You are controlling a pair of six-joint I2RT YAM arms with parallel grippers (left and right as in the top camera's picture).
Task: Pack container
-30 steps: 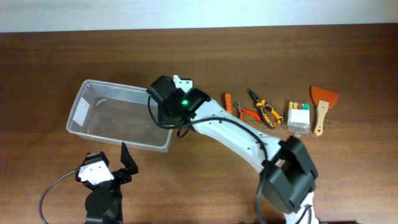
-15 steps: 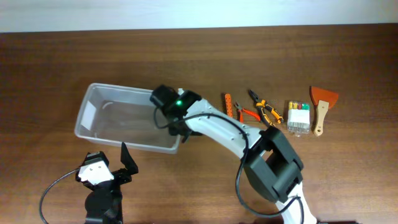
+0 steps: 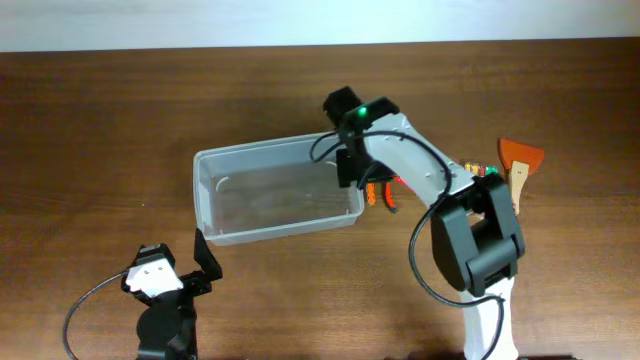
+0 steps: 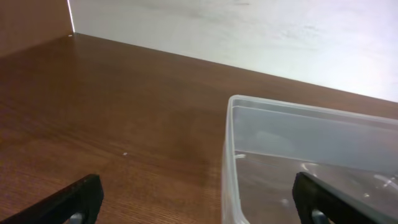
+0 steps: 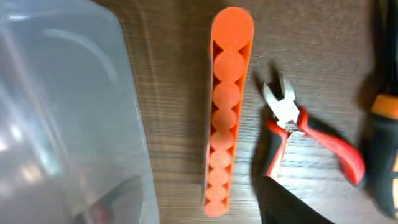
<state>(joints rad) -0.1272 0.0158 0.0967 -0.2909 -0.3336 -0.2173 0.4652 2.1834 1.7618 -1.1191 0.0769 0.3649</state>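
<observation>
The container (image 3: pixel 203 196), a clear bin with rounded corners, lies lengthways on the brown table (image 3: pixel 90 120), nothing showing inside it. The right gripper (image 3: pixel 347 166) sits at the container's right end, over the rim by its far corner; its jaws are apart, not clamped on the wall. Just beside that same end, on the wood, lies an orange bit strip (image 5: pixel 226 112), and past it, further from the container, the red-handled cutters (image 5: pixel 300 134). A scraper (image 3: pixel 519 163) with an orange blade rests well to the right of the container. The left gripper (image 4: pixel 196 202) hangs near the container's near-left corner, apart from it, its jaws spread wide with nothing between them.
</observation>
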